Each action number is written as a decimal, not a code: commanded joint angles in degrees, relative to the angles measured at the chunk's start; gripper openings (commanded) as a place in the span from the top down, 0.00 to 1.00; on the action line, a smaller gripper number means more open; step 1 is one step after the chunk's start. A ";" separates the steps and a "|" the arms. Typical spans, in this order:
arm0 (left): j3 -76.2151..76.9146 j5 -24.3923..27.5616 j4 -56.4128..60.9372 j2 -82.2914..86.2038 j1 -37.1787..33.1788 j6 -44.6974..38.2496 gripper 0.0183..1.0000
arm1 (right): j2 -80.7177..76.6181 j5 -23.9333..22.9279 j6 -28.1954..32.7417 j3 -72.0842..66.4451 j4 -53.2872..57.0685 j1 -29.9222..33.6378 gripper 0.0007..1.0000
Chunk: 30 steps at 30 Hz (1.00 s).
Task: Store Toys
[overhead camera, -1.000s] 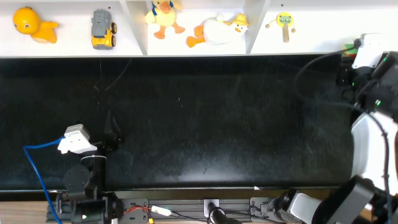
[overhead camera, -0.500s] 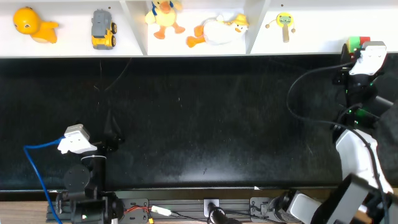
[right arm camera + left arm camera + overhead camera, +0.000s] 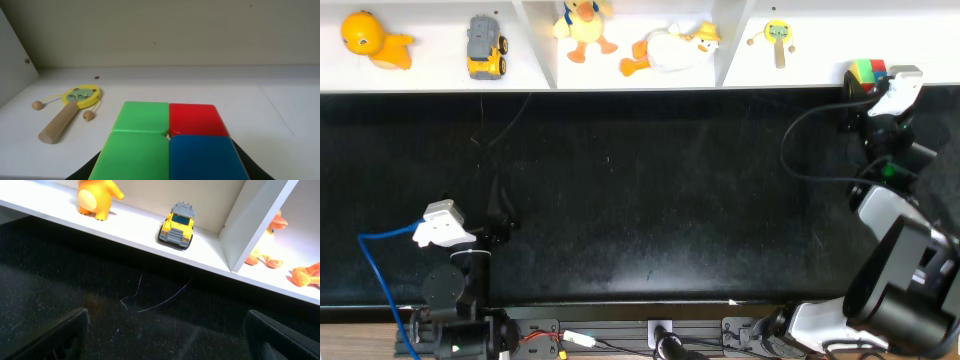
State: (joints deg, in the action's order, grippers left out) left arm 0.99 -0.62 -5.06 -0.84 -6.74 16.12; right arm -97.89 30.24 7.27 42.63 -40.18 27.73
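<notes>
Duck figure [image 3: 372,40] left of truck [image 3: 486,47] (same compartment), upright plush [image 3: 585,28] beside lying plush [image 3: 670,48] mid-shelf, rattle [image 3: 778,38] rightward, cube [image 3: 865,71] rightmost.

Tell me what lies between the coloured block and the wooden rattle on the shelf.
Nothing. In the right wrist view, the white shelf floor between the coloured block and the wooden rattle is bare.

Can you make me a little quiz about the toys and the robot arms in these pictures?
1. True or false: the yellow toy truck stands on the white shelf.
2. What does the right tool hold? A) a plush duck B) a coloured cube C) a wooden rattle drum
3. Is the left tool open or shut?
Key: 1 true; 2 B; 3 open.
</notes>
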 commanded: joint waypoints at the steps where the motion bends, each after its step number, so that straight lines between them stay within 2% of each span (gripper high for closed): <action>1: -0.55 0.57 0.28 0.70 0.44 -1.09 0.00 | -3.21 2.75 -0.79 5.42 -0.46 0.11 0.96; 12: -0.55 0.57 0.26 0.70 0.44 -1.09 0.00 | -11.56 2.73 3.56 15.61 5.44 0.04 0.96; 17: -0.55 0.57 0.28 0.70 0.44 -1.09 0.00 | -14.01 1.25 5.44 18.67 6.29 -0.07 0.96; 30: -0.55 0.57 0.28 0.70 0.44 -1.09 0.00 | -17.97 0.22 5.97 21.44 8.70 -0.81 0.95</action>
State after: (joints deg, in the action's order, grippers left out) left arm 0.99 -0.62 -5.06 -0.84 -6.74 16.12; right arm -114.93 31.03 12.80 62.81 -31.46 27.38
